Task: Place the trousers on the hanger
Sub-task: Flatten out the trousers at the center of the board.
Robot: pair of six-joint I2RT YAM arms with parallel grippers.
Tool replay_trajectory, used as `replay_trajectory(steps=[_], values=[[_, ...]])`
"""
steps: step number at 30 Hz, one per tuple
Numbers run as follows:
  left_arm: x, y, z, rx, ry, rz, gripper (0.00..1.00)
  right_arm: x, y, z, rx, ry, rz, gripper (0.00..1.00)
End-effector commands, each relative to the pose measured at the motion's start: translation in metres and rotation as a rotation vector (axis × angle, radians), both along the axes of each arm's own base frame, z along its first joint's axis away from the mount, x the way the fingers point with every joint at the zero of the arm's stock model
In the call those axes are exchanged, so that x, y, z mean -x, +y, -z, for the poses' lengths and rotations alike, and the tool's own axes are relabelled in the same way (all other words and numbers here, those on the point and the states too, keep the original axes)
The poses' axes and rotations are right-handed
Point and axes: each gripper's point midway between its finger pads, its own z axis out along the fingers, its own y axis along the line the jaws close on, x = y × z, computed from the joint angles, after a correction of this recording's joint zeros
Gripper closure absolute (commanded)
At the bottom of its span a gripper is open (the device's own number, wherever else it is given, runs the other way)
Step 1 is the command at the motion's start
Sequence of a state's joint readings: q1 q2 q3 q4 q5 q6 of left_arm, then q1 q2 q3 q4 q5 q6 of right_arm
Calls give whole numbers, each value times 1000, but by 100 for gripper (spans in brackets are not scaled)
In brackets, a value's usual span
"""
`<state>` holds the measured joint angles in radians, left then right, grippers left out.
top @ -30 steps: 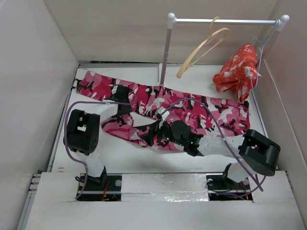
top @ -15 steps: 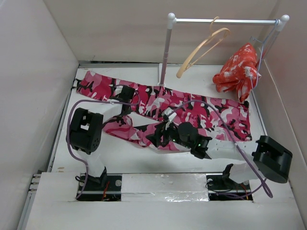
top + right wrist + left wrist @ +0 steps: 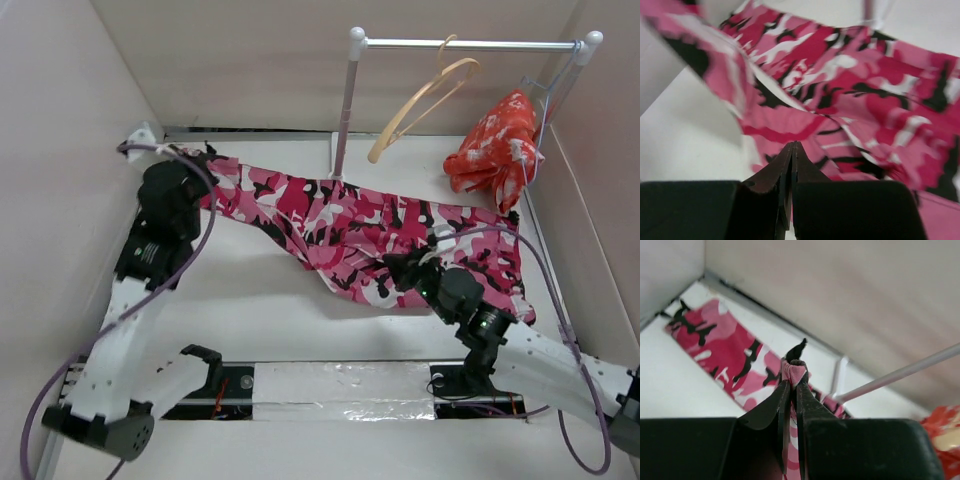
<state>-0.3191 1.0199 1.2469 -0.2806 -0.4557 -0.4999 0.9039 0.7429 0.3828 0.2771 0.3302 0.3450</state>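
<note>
Stretching across the table (image 3: pixel 250 320), the trousers (image 3: pixel 330 215) lie with their long axis running left to right, with the narrow leg end at the far left and the wide end near the right wall. The left gripper (image 3: pixel 793 376) is clamped on a pink fold, which is plain only in its wrist view. The right gripper (image 3: pixel 792 150) is shut above the bunched middle; whether it pinches cloth is unclear. Only the overhead view shows the whole hanger (image 3: pixel 425 95), tilted on the rail (image 3: pixel 470 44), well apart.

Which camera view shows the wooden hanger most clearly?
The top external view: the whole hanger hangs tilted on the rail. Neither wrist view shows it whole: the left shows just its end, rail and trousers, the right mainly trousers.
</note>
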Motion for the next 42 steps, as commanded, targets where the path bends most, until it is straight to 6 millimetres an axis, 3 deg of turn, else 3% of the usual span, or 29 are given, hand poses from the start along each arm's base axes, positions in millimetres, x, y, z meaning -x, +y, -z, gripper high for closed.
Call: replay_trajectory(steps=[1,4,5,6,8,11,13,14,16,18,19,21,22,25,26,27,29,30,32,33,34,35,37,39,40,41,42], values=[[27,19,-30,22,-79,-58,100,-10,-53,15,21,45,205,97],[61,32,-69,71,-206,-71,100,-11,-81,26,28,72,295,97],[75,37,-82,89,-255,-73,100,-10,-89,20,-4,61,318,97],[81,39,-89,96,-278,-71,100,-8,-97,30,17,86,338,95],[94,43,-103,116,-317,-73,100,-9,-110,27,4,78,377,92],[100,37,-112,130,-347,-27,100,-10,-115,30,55,70,352,81],[96,27,-110,131,-330,25,100,-10,-100,27,93,42,256,65],[89,22,-104,128,-306,36,100,-4,-81,27,120,27,131,61],[82,20,-97,126,-288,36,100,4,-42,20,120,-14,-77,56],[73,19,-82,122,-255,19,100,11,-18,13,136,-45,-191,56],[71,24,-77,115,-245,-13,100,19,0,24,173,-16,-261,55],[66,28,-63,107,-215,-43,100,22,19,15,226,-51,-310,41],[67,29,-62,108,-218,-51,100,29,35,29,282,-29,-345,38],[75,31,-70,111,-275,-43,100,40,68,26,335,-58,-413,31],[81,32,-74,99,-298,-28,100,39,78,37,367,-34,-424,31],[82,30,-80,97,-326,-12,100,37,91,20,333,-70,-424,28],[83,25,-76,95,-317,19,100,34,109,14,322,-87,-430,19],[82,23,-68,94,-285,23,100,29,123,-13,285,-134,-441,15],[80,19,-56,85,-252,45,100,28,138,-29,274,-173,-478,11],[81,18,-50,79,-238,54,100,25,147,-26,288,-163,-493,11],[82,18,-47,77,-228,55,100,21,156,-48,283,-209,-501,9],[87,20,-44,77,-228,52,100,21,161,-51,293,-215,-518,7],[95,30,-41,74,-229,13,100,16,176,-52,311,-215,-542,6],[114,45,-45,71,-264,-40,100,26,181,-35,367,-170,-591,6],[122,61,-43,58,-264,-115,100,23,176,-31,375,-158,-542,14],[135,72,-44,55,-290,-152,100,19,161,-7,399,-109,-481,25],[144,79,-45,56,-302,-185,100,18,153,-5,381,-113,-449,38]])
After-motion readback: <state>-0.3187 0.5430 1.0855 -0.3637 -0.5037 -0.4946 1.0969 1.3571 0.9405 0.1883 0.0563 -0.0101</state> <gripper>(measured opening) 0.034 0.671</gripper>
